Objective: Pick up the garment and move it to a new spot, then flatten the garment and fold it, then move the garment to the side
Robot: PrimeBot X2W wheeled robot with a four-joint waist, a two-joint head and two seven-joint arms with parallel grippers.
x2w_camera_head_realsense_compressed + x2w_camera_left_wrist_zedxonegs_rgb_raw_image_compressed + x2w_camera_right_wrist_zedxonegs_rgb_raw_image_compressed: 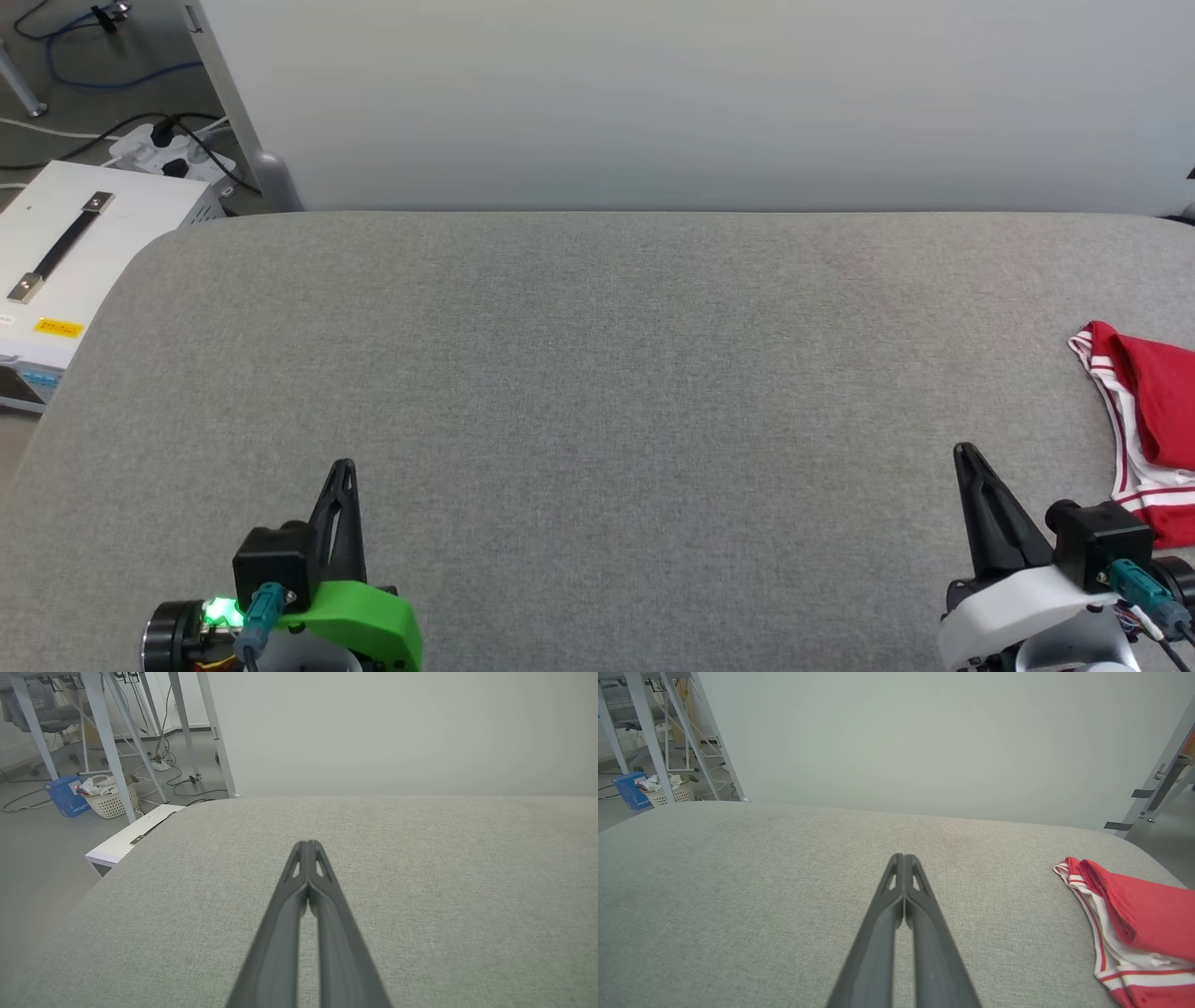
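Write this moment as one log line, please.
garment: on table, far right | left gripper: shut, empty | right gripper: shut, empty

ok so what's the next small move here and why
Probably open the right claw and swing it right toward the garment: it lies folded at the right edge of the table, both claws are shut and empty, and the left claw sits far off.

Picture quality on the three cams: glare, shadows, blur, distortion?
Head view: soft even light, no glare; folded red-and-white garment cut off at right edge. Left wrist view: the grey fabric tabletop bows at its far edge, wide-angle; dark left end effector casts no hard shadow. Right wrist view: same bowing; garment and dark right end effector in focus.
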